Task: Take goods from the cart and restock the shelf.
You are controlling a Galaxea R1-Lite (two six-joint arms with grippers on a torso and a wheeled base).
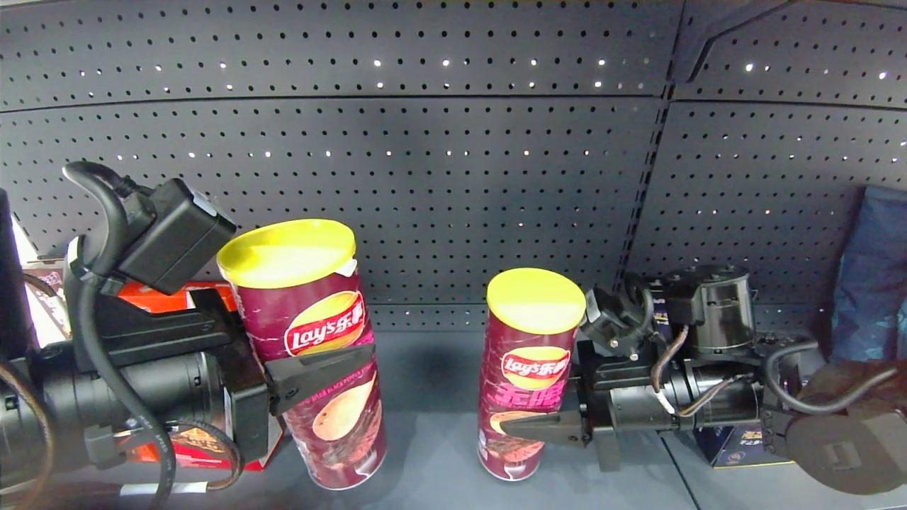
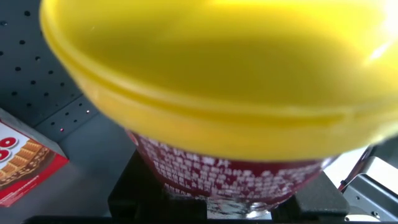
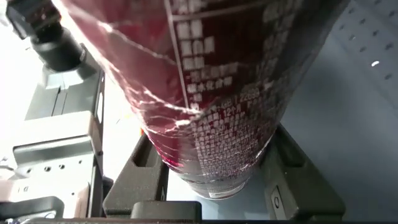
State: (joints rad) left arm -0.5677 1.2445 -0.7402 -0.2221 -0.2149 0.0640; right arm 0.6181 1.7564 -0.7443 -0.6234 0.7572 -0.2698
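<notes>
I have a can in each arm. My left pincer [image 1: 322, 372] is closed on the left chip can [image 1: 301, 312], its fingers clamped on either side of the body below the logo. That keeps the yellow lid [image 2: 217, 74] on top and the can close to upright. It looks a little tilted, with the lid leaning back toward the wrist.

My right pincer [image 1: 521, 421] grips the right chip can [image 1: 533, 340] the same way but lower down, near the base. In the right wrist view the fingers [image 3: 134, 180] hug the bottom of the tube. I judge the side grip suits setting the cans down standing, with the printed fronts facing out toward the aisle.

Both cans are over the shelf board [image 1: 432, 397], in front of the perforated back panel [image 1: 425, 177]. The right can's base rests on the board, but I cannot tell whether the left one's does.

Bare board lies between the two pincers, and I take that as the spot meant for these cans. A red box [image 1: 159, 297] sits behind the left pincer's wrist, and a dark box [image 1: 737, 443] lies under the right arm. A blue bag [image 1: 875, 269] stands well beyond the right wrist. I would make sure each can seats flat before I let go, because a tilted tube could topple into its neighbour.
</notes>
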